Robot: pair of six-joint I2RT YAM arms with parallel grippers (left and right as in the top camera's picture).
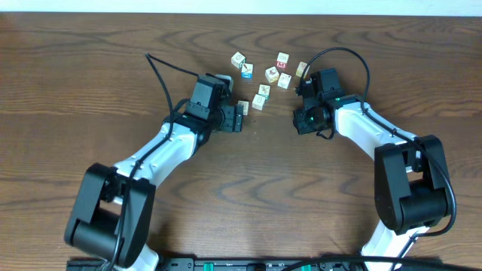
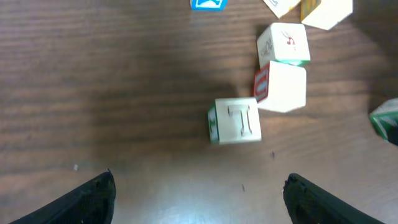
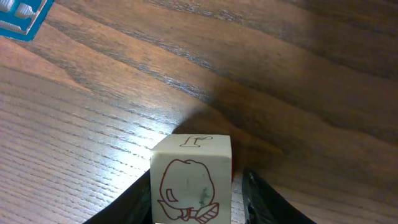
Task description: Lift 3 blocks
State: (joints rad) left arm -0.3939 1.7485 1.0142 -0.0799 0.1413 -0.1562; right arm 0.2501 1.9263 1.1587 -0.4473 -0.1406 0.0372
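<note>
Right wrist view, first entry: right gripper (image 3: 198,193), two dark fingers (image 3: 127,211) low in frame. They stand either side of a pale cream wooden cube with a red line drawing (image 3: 189,177); whether the pads press it cannot be told. The cube is square-edged and matt, with a letter printed on its top face, and rests on the dark brown wood-grain table (image 3: 298,74). A blue-faced cube (image 3: 18,18) shows at the far left corner, well apart.

Left gripper (image 2: 200,183): dark tips spread wide, nothing between them. Ahead of it:
- a cream cube with a green side (image 2: 235,121)
- just beside that, a cream cube with a red side (image 2: 283,87)
- beyond, a cream cube with a small red mark (image 2: 285,43)

Overhead: the small cubes lie in a loose cluster between and beyond both grippers. Left arm (image 1: 162,147) and right arm (image 1: 373,132) have white shells and black joints. Both are bent at the elbow, wrists low over the table, angled inward toward the cluster. Black cables (image 1: 162,71) loop off the wrists.
</note>
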